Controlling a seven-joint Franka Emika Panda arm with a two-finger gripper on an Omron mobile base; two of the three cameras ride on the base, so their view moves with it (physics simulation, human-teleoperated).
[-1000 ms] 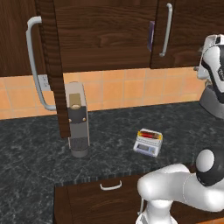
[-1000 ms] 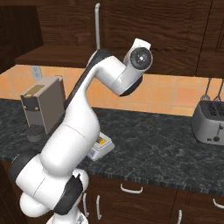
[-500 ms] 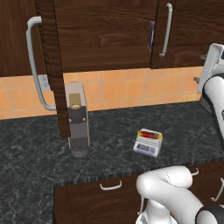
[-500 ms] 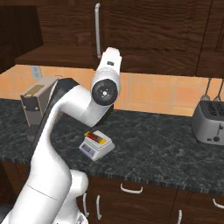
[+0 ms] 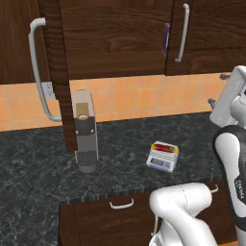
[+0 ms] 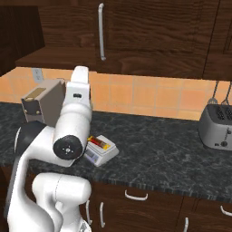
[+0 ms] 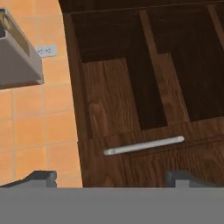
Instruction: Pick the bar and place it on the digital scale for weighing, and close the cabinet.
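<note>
The gripper (image 7: 109,178) stands wide open and holds nothing; in the hand view its two dark fingertips (image 7: 40,177) rise far apart at the bottom edge. In front of it, in that view, is the dark-brown cabinet (image 7: 144,87) with a long light-grey bar handle (image 7: 143,145) lying across the wood, and the inside of the cabinet shows as dark recesses beyond it. To the side are the orange wall tiles (image 7: 35,127), a white wall socket (image 7: 46,50) and a part of the grey coffee machine (image 7: 17,57). In the left base view one cabinet door (image 5: 62,72) stands open, seen on its edge, with its curved handle (image 5: 37,67) towards the left, just above the coffee machine. The bar (image 5: 165,148) lies flat on the weighing plate of the digital scale (image 5: 161,157), red with yellow at both ends. The scale stands on the dark speckled counter (image 5: 125,139), to the right of the coffee machine and well apart from it. In the right base view a grey toaster (image 6: 217,127) stands far to the right on the same counter, and below the counter edge there are drawers with small curved handles (image 6: 136,196).
</note>
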